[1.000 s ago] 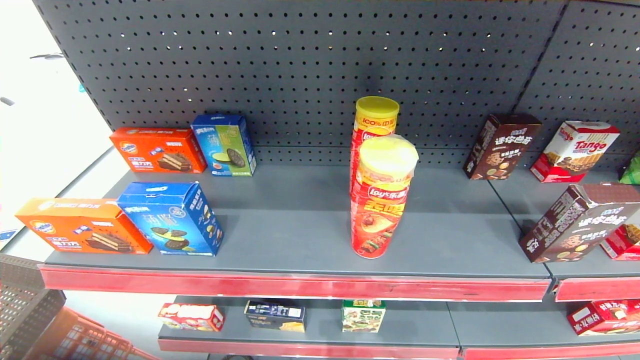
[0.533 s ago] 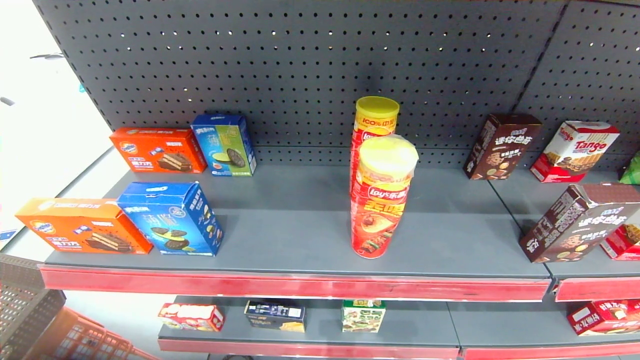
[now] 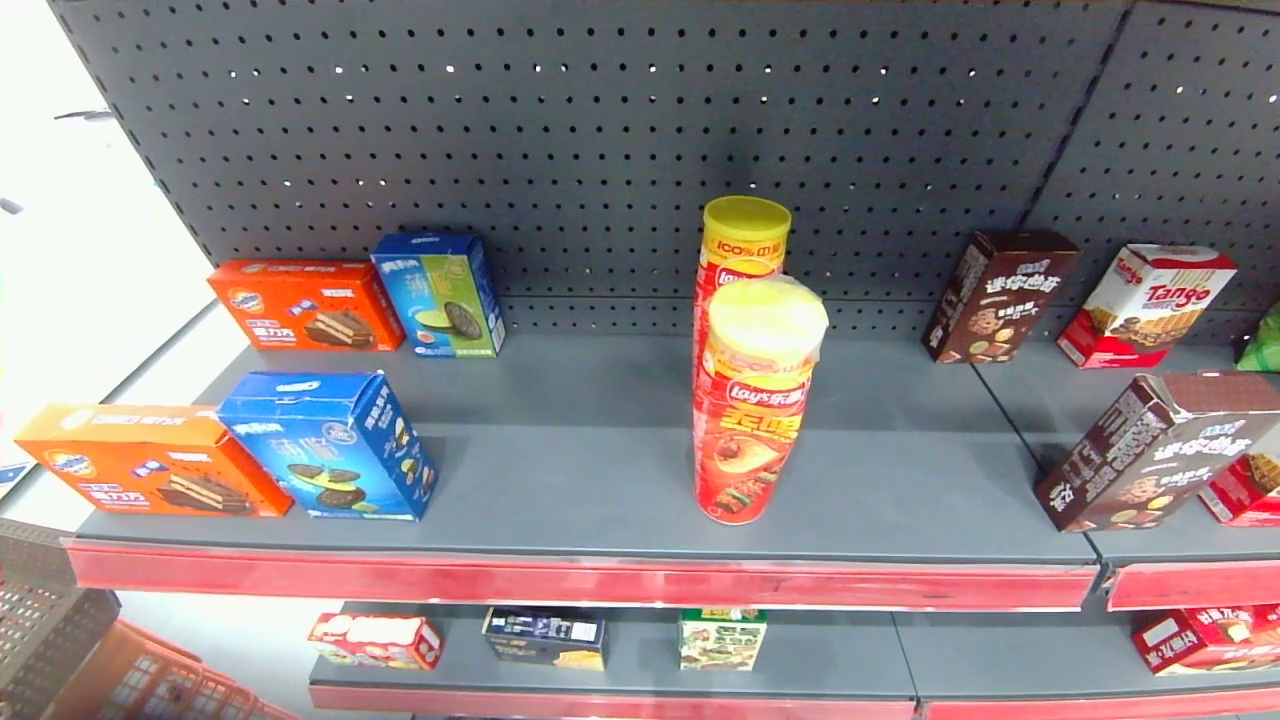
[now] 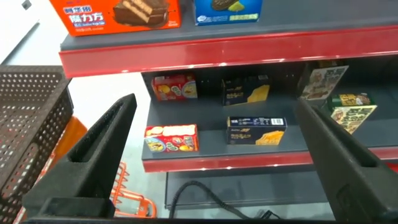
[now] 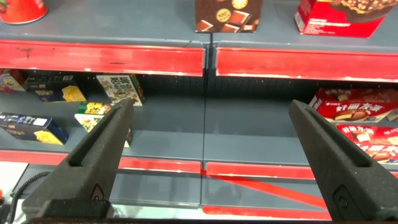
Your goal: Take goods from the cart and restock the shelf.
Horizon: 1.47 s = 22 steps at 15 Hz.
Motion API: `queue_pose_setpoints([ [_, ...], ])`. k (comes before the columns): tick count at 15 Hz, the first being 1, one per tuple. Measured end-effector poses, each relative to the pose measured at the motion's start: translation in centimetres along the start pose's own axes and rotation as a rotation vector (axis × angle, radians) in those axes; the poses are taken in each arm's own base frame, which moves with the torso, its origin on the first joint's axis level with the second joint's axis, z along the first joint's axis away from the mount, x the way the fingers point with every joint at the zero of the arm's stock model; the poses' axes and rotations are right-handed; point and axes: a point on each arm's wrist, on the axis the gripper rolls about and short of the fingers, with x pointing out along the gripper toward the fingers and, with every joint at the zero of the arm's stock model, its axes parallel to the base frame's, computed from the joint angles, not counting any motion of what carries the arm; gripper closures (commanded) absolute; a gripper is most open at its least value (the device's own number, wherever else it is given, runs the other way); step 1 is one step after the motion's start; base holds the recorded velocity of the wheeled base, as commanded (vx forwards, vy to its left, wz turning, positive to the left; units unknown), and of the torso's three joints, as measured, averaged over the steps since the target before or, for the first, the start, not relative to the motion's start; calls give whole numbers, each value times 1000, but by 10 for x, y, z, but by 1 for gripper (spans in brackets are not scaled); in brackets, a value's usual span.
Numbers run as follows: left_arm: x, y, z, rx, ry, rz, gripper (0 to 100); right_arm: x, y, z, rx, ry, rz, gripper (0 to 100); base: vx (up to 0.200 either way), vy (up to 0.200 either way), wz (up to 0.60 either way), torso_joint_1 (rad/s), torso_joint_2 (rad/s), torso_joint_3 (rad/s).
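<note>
The grey shelf [image 3: 580,470] with a red front edge carries two tall red chip cans with yellow lids, one at the front [image 3: 755,400] and one behind it [image 3: 742,240]. Orange [image 3: 150,460] and blue [image 3: 330,445] biscuit boxes stand at its left. The cart's dark perforated basket [image 3: 40,620] sits at the lower left. My left gripper [image 4: 216,106] is open and holds nothing; it faces the lower shelves next to the cart basket [image 4: 31,124]. My right gripper [image 5: 211,107] is also open, facing lower shelves further right.
Brown cookie boxes [image 3: 1000,295] [image 3: 1150,450] and a red-and-white wafer box [image 3: 1150,300] stand at the right. Free shelf room lies between the blue boxes and the cans. Small boxes [image 4: 256,130] sit on the lower shelves, and red boxes [image 5: 354,102] at the lower right.
The whole head picture has shifted slightly, so the camera has moved. The goods on the shelf stand as before.
</note>
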Motion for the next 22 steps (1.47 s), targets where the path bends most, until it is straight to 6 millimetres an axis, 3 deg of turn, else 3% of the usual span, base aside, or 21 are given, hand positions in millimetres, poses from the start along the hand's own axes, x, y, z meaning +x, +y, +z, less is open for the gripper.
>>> queue_pose_setpoints([
  [3, 0, 0, 0, 1, -1, 4, 0, 0, 0, 0, 0, 0, -2, 0, 0, -133, 0, 3, 0, 2],
  [10, 0, 0, 0, -20, 1, 2, 0, 0, 0, 0, 1, 0, -2, 0, 0, 0, 0, 0, 0, 0],
  [13, 0, 0, 0, -20, 1, 15, 0, 0, 0, 0, 1, 1, -2, 0, 0, -200, 0, -1, -1, 9],
  [22, 0, 0, 0, -26, 1, 17, 0, 0, 0, 0, 1, 0, -2, 0, -22, 0, 0, 0, 1, 0],
])
